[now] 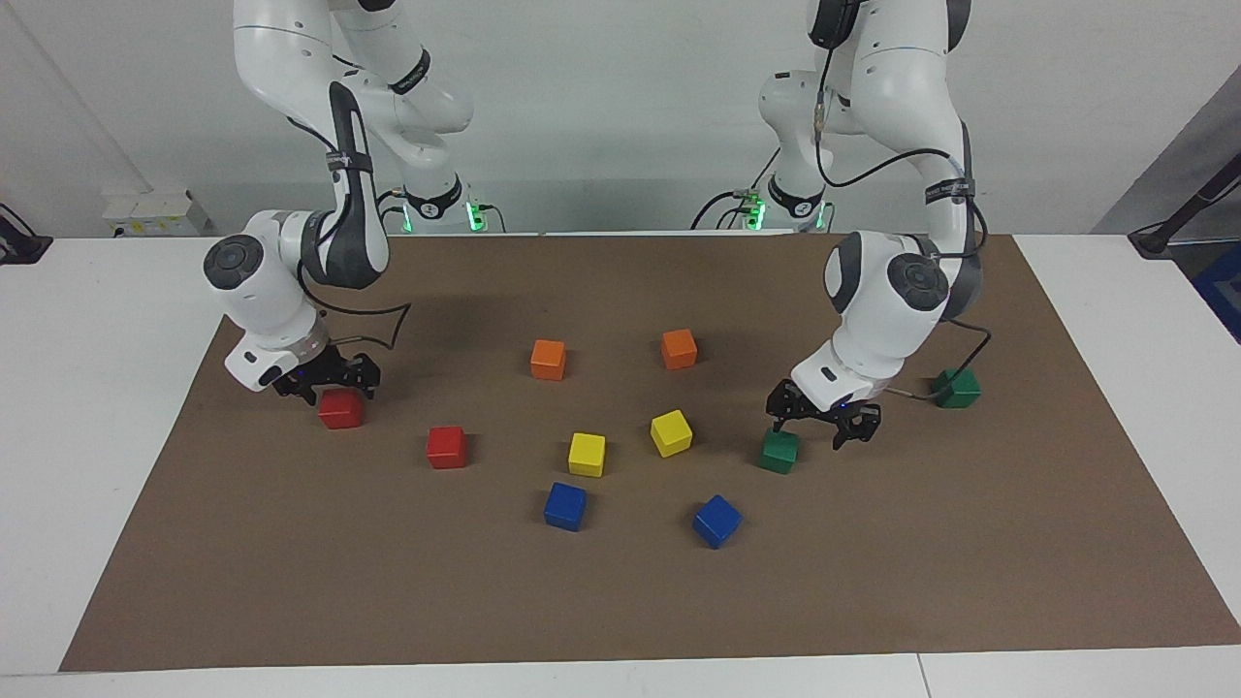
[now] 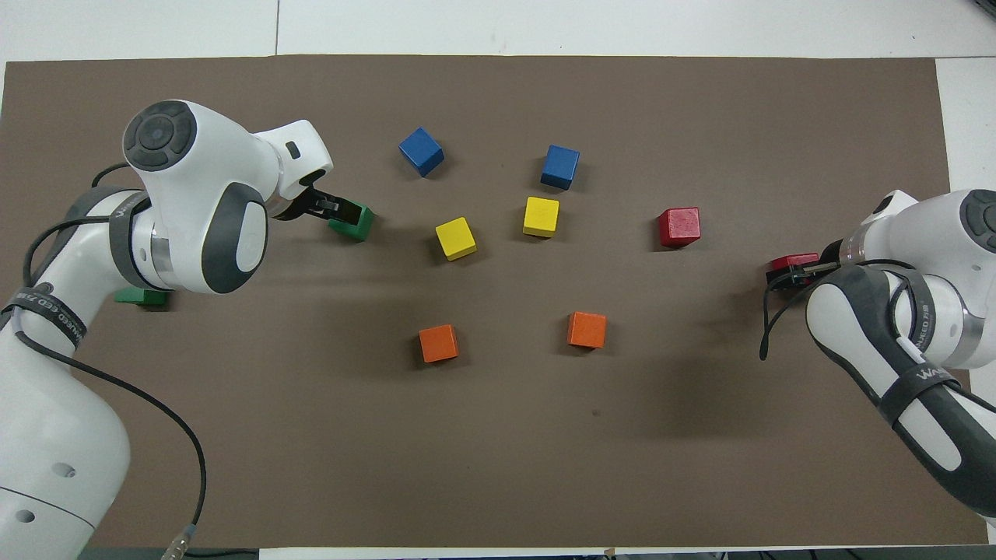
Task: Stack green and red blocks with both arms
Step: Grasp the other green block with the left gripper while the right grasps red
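Block count: 2 green blocks [image 1: 779, 452] [image 1: 957, 389], 2 red blocks [image 1: 447, 447] [image 1: 341, 409], 2 orange cubes [image 1: 548, 359] [image 1: 679, 348], 2 yellow cubes [image 1: 587, 454] [image 1: 671, 432], 2 blue cubes [image 1: 565, 505] [image 1: 716, 521]. 10 total.

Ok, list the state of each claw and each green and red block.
left claw: open, just over inner green block.
right claw: low over outer red block.
outer green block: on mat, unstacked.
inner red block: on mat, unstacked.

The left gripper [image 1: 822, 423] hung open just above the brown mat [image 1: 620, 601], wrist bent downward. The right gripper [image 1: 325, 381] sat low at the mat's edge, jaws apart.
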Motion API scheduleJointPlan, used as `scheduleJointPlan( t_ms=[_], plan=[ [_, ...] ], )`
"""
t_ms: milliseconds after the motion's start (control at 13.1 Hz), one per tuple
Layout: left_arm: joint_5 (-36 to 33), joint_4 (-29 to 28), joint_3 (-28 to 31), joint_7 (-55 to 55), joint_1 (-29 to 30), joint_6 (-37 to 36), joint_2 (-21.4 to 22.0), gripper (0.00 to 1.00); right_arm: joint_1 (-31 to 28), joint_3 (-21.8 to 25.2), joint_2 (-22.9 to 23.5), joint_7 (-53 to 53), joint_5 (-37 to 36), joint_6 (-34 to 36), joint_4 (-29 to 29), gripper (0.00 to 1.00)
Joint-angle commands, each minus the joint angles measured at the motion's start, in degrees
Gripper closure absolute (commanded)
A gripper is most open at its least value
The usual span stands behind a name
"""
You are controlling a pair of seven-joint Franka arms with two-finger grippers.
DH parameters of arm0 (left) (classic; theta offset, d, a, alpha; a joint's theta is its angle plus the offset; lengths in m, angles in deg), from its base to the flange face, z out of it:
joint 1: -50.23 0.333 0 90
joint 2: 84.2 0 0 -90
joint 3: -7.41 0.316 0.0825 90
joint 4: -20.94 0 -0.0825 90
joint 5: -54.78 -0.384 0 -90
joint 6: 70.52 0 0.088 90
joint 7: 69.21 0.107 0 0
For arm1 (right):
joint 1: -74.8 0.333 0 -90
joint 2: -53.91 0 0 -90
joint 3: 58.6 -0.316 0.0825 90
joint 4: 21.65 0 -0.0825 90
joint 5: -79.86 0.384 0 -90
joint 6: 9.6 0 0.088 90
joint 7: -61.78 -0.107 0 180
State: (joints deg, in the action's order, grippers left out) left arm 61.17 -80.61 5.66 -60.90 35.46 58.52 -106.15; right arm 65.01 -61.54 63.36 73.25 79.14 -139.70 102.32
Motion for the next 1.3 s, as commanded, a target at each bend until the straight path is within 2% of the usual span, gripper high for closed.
scheduleJointPlan(
  t_ms=[0,229,305,457,686,839,1220],
  plan=[
    [0.82,0.83,1.22,-2.77,-3.77,2.70,-2.48,0.00,1.95,-0.75,-3.64,-4.50,0.02,8.86,-3.28,0.00],
    [-3.81,1.61,1.22,-2.77,-3.78,2.80,-3.44,0.00,7.75,-0.67,-2.95,-13.73,0.02,21.61,-13.99,0.00],
    [-4.97,2.23,1.22,-2.77,-3.78,2.19,-3.88,0.00,8.99,-0.67,-2.16,-15.41,0.02,21.29,-14.98,0.00],
    [-5.86,2.32,1.22,-2.68,-3.60,1.39,-3.89,0.00,11.44,-0.67,-0.67,-17.53,0.02,16.13,-14.46,0.00],
    [-5.86,-1.00,1.13,-3.47,-3.95,4.54,-3.63,0.00,13.91,-0.67,3.20,-18.50,-0.51,10.76,-15.25,0.00],
    [-5.86,-3.91,1.13,-3.47,-4.04,5.95,-3.10,0.00,14.10,-0.67,4.69,-18.77,-0.42,9.51,-16.82,0.00],
    [-5.77,-4.10,1.05,-3.91,-3.86,8.42,-3.36,0.03,15.50,-0.76,8.38,-22.37,0.63,6.71,-20.35,0.00]
  ],
)
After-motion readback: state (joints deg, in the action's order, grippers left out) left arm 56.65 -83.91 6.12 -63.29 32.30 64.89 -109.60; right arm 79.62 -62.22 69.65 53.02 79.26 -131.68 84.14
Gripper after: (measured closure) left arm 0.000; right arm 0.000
